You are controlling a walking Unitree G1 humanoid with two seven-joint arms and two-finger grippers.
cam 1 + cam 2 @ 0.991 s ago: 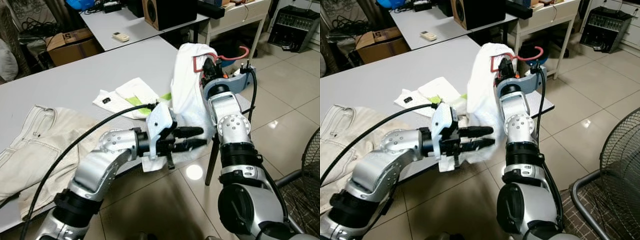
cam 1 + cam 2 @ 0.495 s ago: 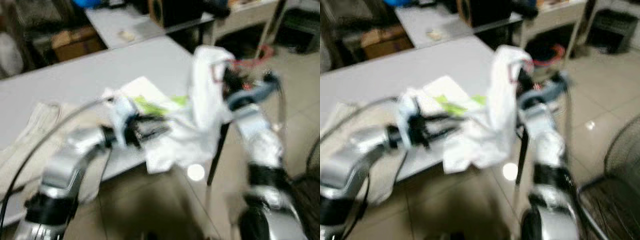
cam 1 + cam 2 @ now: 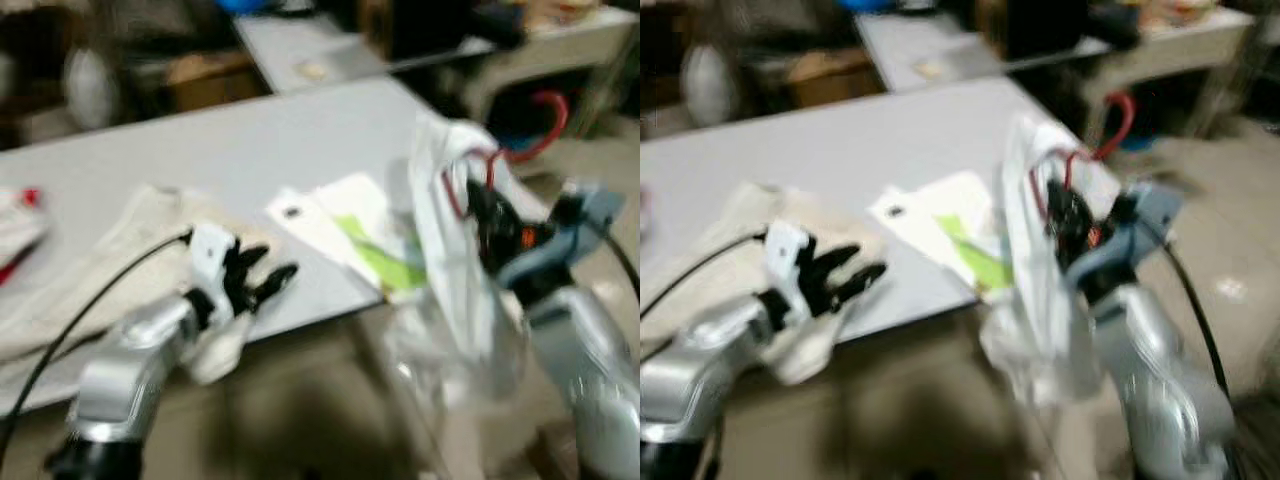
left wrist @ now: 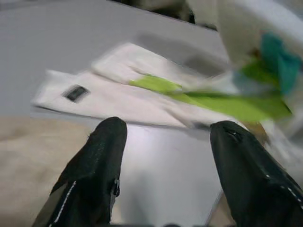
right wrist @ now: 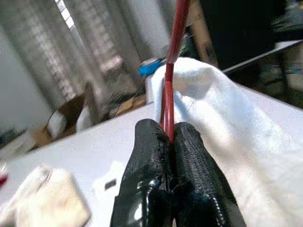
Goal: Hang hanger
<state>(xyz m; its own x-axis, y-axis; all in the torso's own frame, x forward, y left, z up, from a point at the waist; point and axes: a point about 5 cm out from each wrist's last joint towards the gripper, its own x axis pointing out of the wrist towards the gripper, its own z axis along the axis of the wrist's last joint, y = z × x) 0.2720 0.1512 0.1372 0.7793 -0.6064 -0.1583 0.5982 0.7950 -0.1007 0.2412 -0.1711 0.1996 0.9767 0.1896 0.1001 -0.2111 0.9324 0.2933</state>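
A grey tabletop (image 3: 250,140) spans the blurred head views. On it, near the front edge, lies a folded white cloth with a bright green stripe (image 3: 355,235) and a small dark tag on one corner; the left wrist view shows the same cloth (image 4: 118,94) lying flat. Farther along the tabletop from that cloth, a crumpled beige garment (image 3: 90,270) spreads toward the edge. Behind the tabletop stands a second grey table (image 3: 330,55) carrying a small pale object, too blurred to identify. A brown cardboard box (image 3: 205,75) sits beside that second table.
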